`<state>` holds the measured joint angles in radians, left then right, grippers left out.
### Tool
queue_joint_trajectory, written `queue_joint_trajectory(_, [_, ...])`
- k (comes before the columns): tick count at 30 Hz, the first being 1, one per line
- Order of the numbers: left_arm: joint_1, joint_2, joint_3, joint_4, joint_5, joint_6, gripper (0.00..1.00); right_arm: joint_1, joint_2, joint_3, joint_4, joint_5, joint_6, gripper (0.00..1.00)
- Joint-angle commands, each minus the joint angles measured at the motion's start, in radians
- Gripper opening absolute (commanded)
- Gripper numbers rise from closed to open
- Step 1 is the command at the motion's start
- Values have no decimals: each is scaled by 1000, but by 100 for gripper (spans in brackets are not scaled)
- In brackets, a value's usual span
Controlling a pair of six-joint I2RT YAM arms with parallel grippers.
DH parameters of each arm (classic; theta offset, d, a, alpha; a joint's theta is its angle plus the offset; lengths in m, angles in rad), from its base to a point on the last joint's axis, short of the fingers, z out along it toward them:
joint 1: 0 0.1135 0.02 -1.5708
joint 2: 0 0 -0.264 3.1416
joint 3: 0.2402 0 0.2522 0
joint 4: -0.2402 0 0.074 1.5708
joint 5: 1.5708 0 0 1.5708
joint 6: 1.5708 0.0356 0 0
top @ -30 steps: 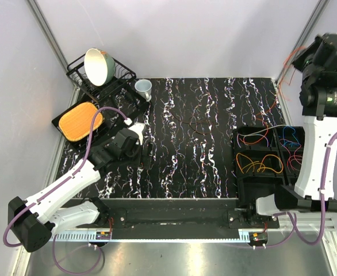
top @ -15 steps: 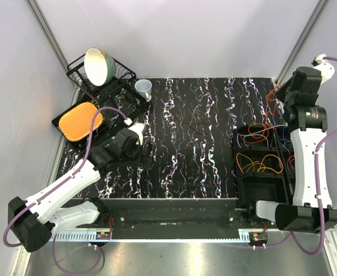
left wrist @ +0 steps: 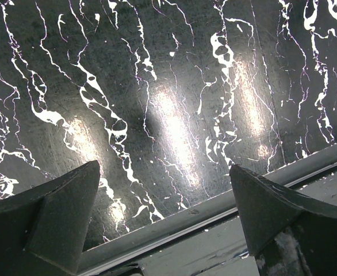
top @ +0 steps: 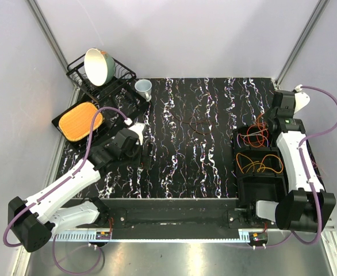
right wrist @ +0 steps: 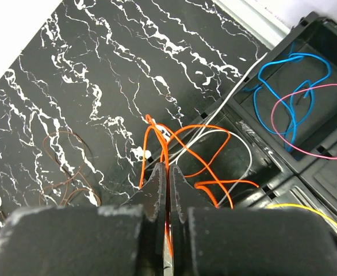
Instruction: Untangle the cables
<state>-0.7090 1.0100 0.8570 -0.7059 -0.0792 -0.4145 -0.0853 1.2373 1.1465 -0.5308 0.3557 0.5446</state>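
Note:
My right gripper [top: 269,122] is shut on a thin orange cable [right wrist: 183,138]; in the right wrist view the gripper [right wrist: 167,168] holds it between the closed fingertips over the back left compartment of the black bin [top: 238,172]. The cable's loops [top: 255,135] hang into that compartment with a white cable [right wrist: 237,141]. Blue [right wrist: 289,86] and pink [right wrist: 324,95] cables lie in the neighbouring compartment. Orange and yellow cables [top: 260,164] fill the middle compartment. A brown cable [top: 198,125] lies on the marbled table. My left gripper [top: 148,155] is open and empty over bare table, as its wrist view [left wrist: 165,201] shows.
A dish rack [top: 119,80] with a bowl [top: 96,66] stands at the back left, a small cup [top: 144,88] beside it. An orange pad on a black tray [top: 81,121] lies left of my left arm. A metal rail [left wrist: 214,213] runs along the table's near edge.
My right arm has come down from high at the back right to just over the bin, bringing the orange cable with it. The left arm has not moved.

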Motion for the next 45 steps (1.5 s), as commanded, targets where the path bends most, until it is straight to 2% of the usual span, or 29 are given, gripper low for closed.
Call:
queue_joint_trajectory(1, [-3, -1, 25, 33, 1, 6, 99, 4, 24, -28, 124, 35, 23, 0])
queue_joint_trajectory(6, [-4, 7, 27, 33, 4, 8, 99, 4, 31, -53, 126, 0, 31, 0])
queue_joint_trajectory(15, [-3, 19, 28, 33, 9, 6, 99, 4, -6, -182, 55, 83, 120, 0])
queue_joint_trajectory(19, [-3, 24, 28, 34, 12, 6, 99, 4, 86, -150, -9, 130, 204, 0])
queue_joint_trajectory(23, [-3, 21, 28, 33, 1, 6, 99, 4, 246, -61, -171, 149, 281, 0])
queue_joint_trajectory(27, [-3, 22, 30, 33, -5, 6, 99, 4, 310, -31, -296, 138, 386, 0])
queue_joint_trajectory(37, [-3, 48, 34, 36, 2, 6, 99, 4, 139, -22, -313, 201, 269, 0])
queue_joint_trajectory(43, [-3, 48, 34, 37, 2, 5, 99, 4, 218, -10, -288, 174, 256, 0])
queue_joint_trajectory(44, [-4, 48, 34, 37, 1, 6, 99, 4, 234, 5, -281, 169, 253, 3])
queue_joint_trajectory(45, [-3, 47, 34, 37, -1, 6, 99, 4, 247, 16, -272, 170, 242, 11])
